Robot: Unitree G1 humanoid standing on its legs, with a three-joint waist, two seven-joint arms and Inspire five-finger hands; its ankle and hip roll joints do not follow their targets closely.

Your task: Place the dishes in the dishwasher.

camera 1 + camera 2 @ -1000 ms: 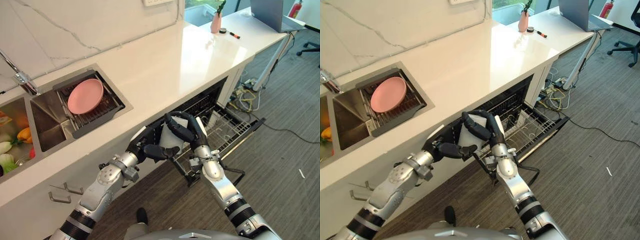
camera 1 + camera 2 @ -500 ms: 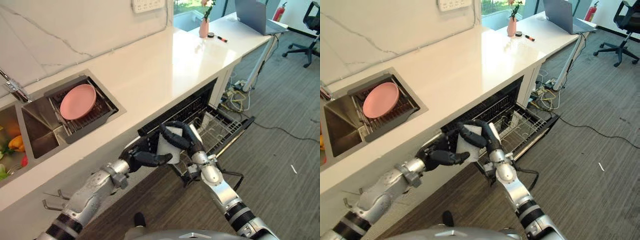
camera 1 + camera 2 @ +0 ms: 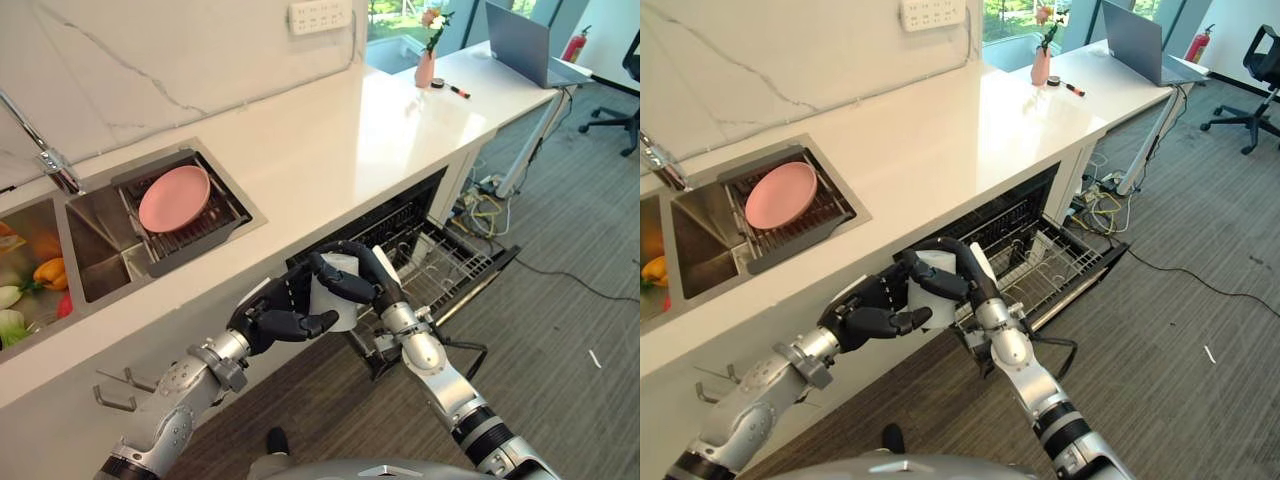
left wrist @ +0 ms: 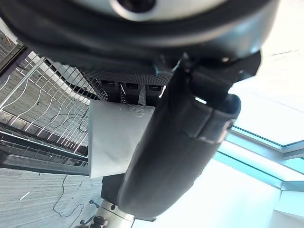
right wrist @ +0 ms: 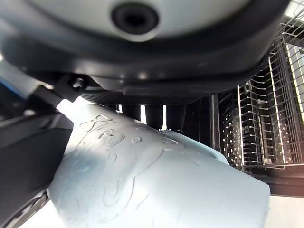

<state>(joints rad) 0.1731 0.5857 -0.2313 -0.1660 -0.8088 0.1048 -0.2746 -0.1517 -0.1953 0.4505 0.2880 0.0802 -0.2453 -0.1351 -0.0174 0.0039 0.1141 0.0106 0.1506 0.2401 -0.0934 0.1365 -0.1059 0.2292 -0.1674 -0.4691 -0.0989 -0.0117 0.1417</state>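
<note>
A pale, embossed cup (image 3: 338, 300) hangs in front of the counter edge, just left of the open dishwasher's pulled-out wire rack (image 3: 452, 262). My right hand (image 3: 402, 328) comes from below; its fingers (image 3: 345, 276) curl over the cup's top and side. My left hand (image 3: 268, 318) is pressed to the cup's left side, fingers nearly spread open and thumb across its lower edge. The right wrist view has the cup (image 5: 156, 185) close against the palm, with the rack (image 5: 259, 118) beyond. A pink plate (image 3: 173, 198) lies on the sink's drying rack.
The white counter (image 3: 330, 140) runs above the dishwasher. Vegetables (image 3: 40, 272) lie in the left sink basin beside the tap (image 3: 50, 165). A vase (image 3: 425, 68) and a laptop (image 3: 528, 45) stand on the far desk. Cables (image 3: 480, 205) lie on the floor by the counter's end.
The camera has shifted. Both hands have stayed together on the cup before the rack, and the left hand's fingers have stayed nearly spread open.
</note>
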